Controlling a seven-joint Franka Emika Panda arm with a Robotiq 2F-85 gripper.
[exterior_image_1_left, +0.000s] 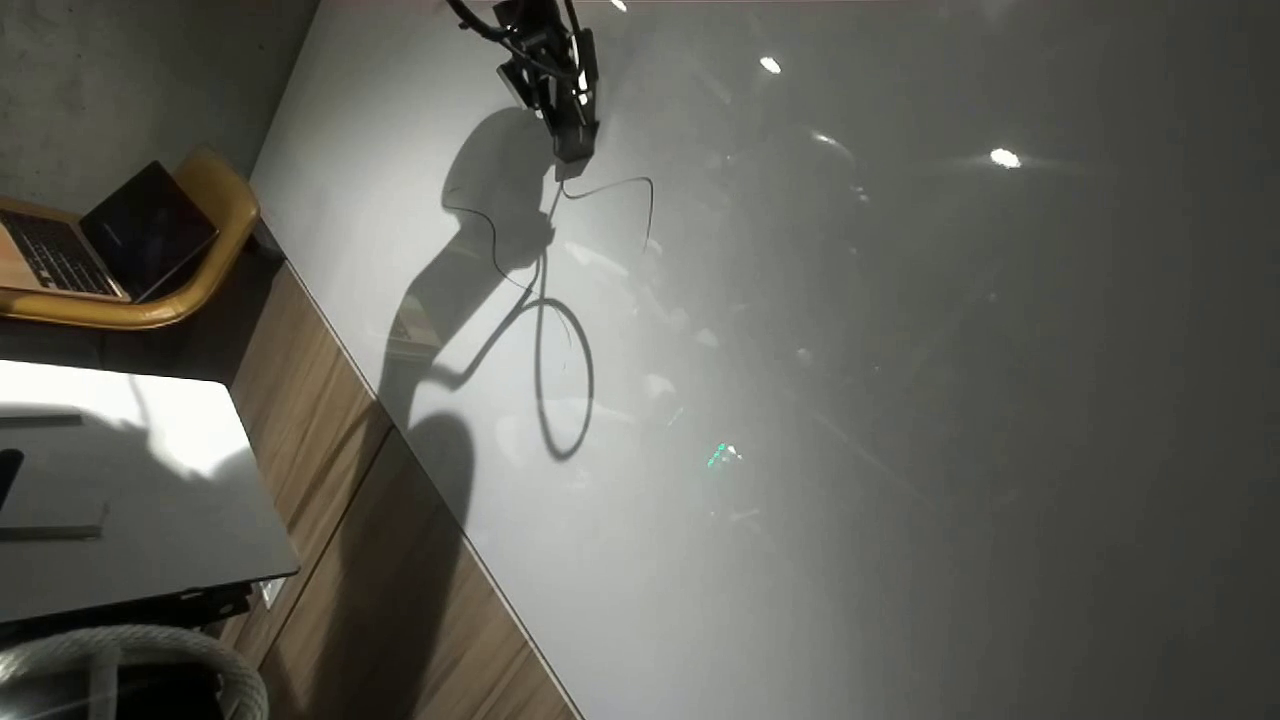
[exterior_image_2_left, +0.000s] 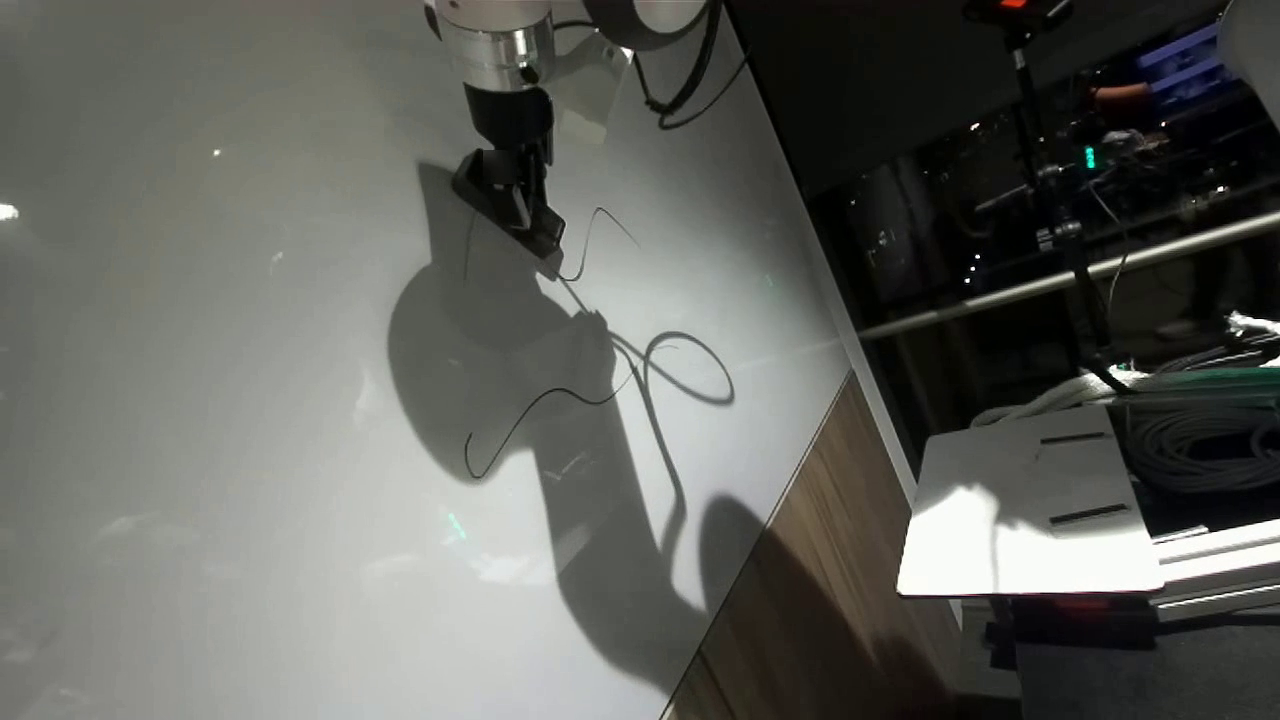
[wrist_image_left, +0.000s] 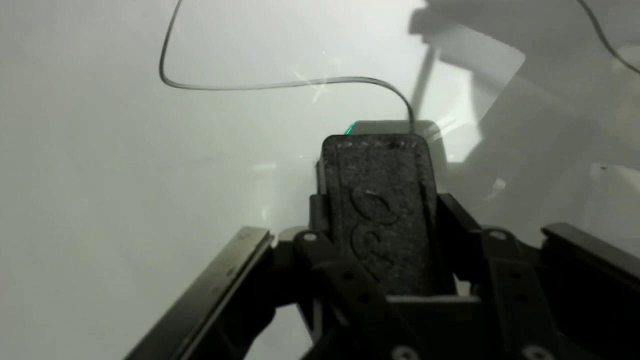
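Between the two fingers (wrist_image_left: 460, 225) of the end effector (wrist_image_left: 384, 220), one black block (wrist_image_left: 372, 170) is pinched, the fingers being drawn in against its long sides. Curved marks are seen sunk into the block's face in the wrist view. By that grip the block is held above a glossy pale surface (exterior_image_1_left: 800, 600), toward the top of both exterior views. Two thin dark lines (wrist_image_left: 250, 87) are counted across the surface: one is met by the block's far end, and the second is seen well apart from the block. One broad shadow (exterior_image_2_left: 610, 540) is cast over the surface and onto the wood panelling (exterior_image_1_left: 500, 620) along its edge. Beyond that edge, in an exterior view, one laptop (exterior_image_1_left: 150, 235) is carried by one yellow chair (exterior_image_1_left: 230, 215). One pale slab (exterior_image_2_left: 1000, 470) with two dark slots (exterior_image_2_left: 1088, 514) is also seen in an exterior view.
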